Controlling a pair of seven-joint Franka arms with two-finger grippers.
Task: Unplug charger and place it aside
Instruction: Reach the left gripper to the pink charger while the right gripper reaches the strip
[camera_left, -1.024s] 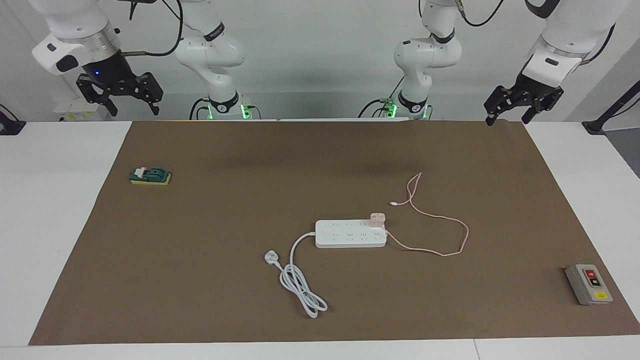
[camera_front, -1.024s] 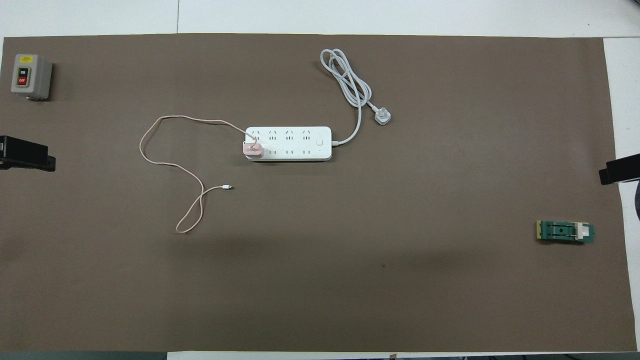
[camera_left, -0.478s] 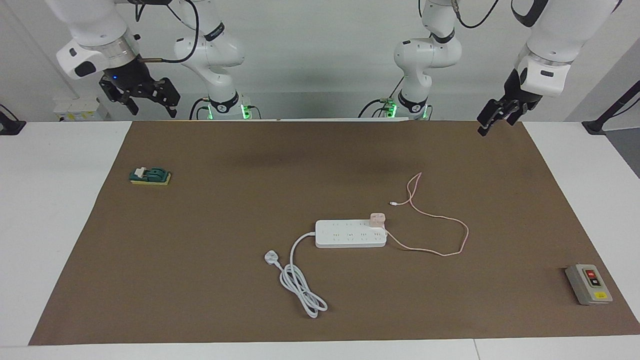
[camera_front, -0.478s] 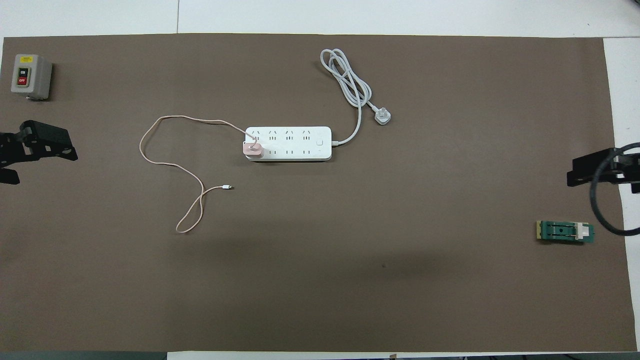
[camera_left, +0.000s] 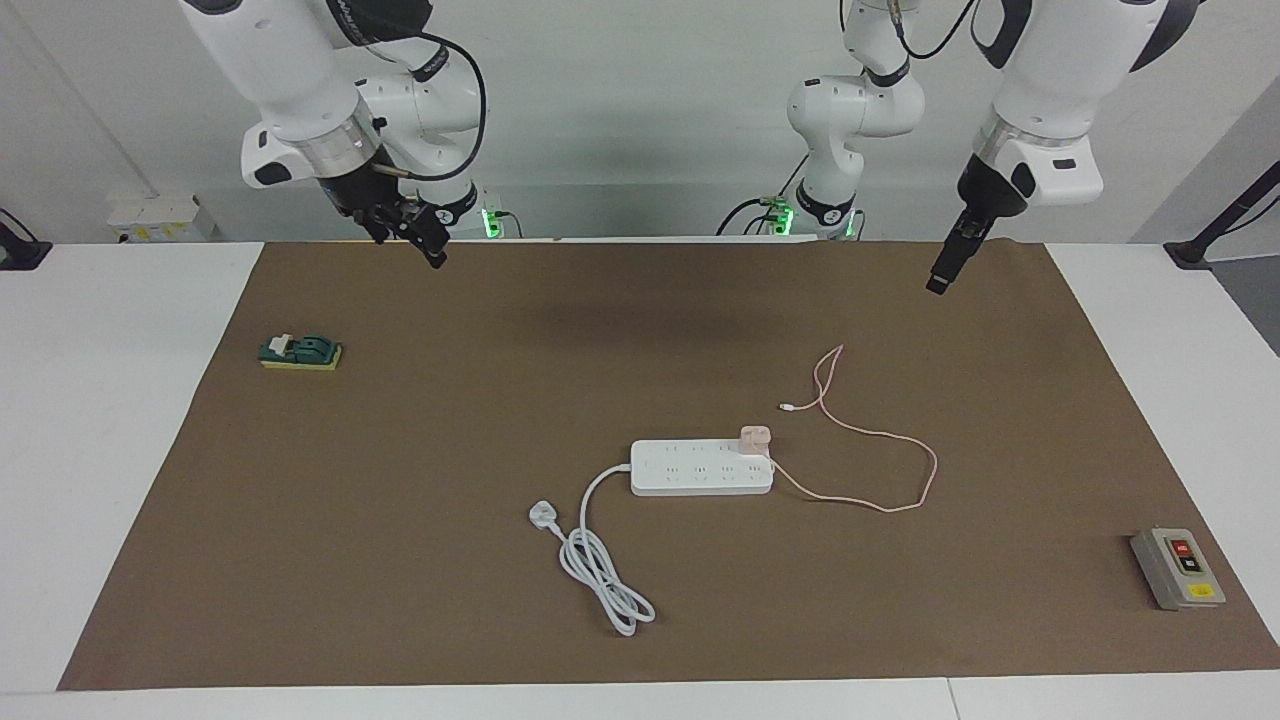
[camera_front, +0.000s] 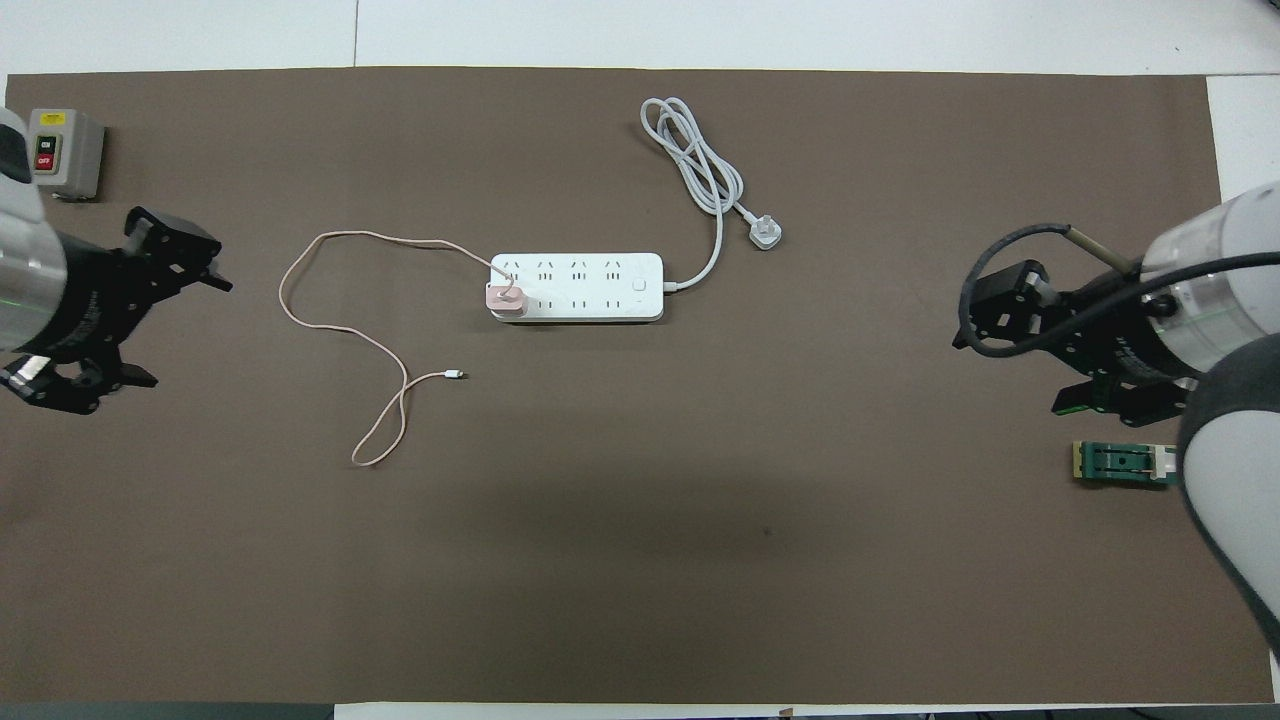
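Observation:
The charger, a small pale pink cube, sits plugged into the end socket of the white power strip. Its thin pink cable loops over the mat toward the left arm's end. My left gripper hangs open in the air over the mat at that end, well clear of the cable. At the right arm's end my right gripper also hangs open over the mat, holding nothing.
A grey switch box lies at the mat's corner at the left arm's end. A green device lies at the right arm's end. The strip's thick white cord coils farther from the robots.
Both arms have swung in from the table's ends over the mat, and both grippers have turned. The charger, strip and cable have not moved.

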